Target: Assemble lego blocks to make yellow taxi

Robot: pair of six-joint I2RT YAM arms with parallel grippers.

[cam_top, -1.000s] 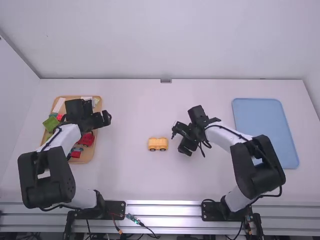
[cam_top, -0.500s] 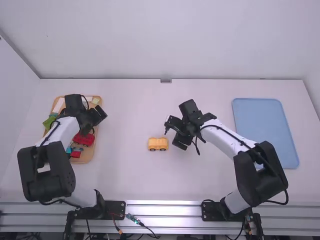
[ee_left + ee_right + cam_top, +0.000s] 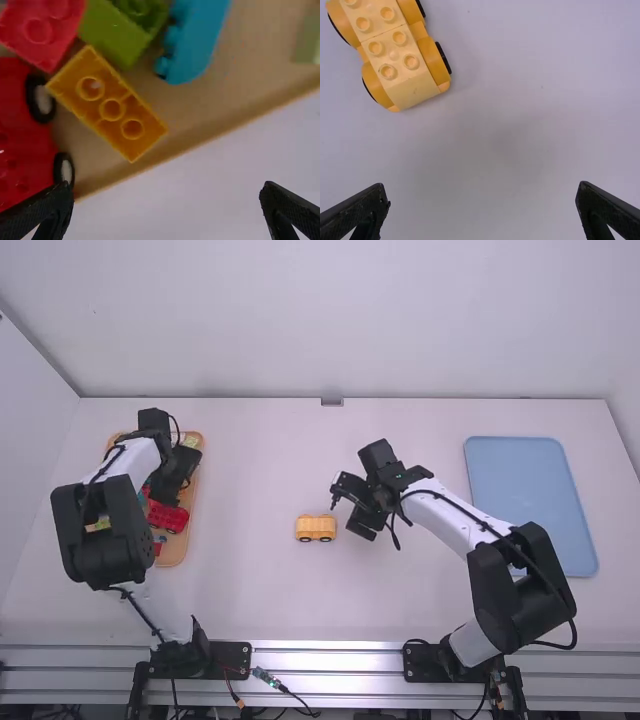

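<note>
Both Tools Released; Yellow Assembly on Counter

Left tool (image 3: 180, 480): released, its two fingers spread wide and grasping nothing; it is positioned over the wooden-coloured tray (image 3: 174, 556). Right tool (image 3: 350, 508): likewise released, fingers well apart and nothing grasped; it is located above the white counter (image 3: 270, 590).

Adjacent to the right tool, on the side toward the left arm: the yellow wheeled assembly (image 3: 316, 528), upright on the counter, apart from the tool; the right wrist view shows its blocks joined end to end, studs facing up, with black-rimmed yellow wheels at the sides.

Inside the tray, per the left wrist view: a yellow-orange block (image 3: 111, 110) with a row of hollow round tubes, lying upside down near the tray wall; beside it, a red wheeled vehicle (image 3: 25, 145); near its far end, a red block (image 3: 40, 30) and a green block (image 3: 112, 30); next to the green block, a blue piece (image 3: 197, 40).

Outermost, beyond the right arm: a flat blue tray (image 3: 530, 490) on the counter.
</note>
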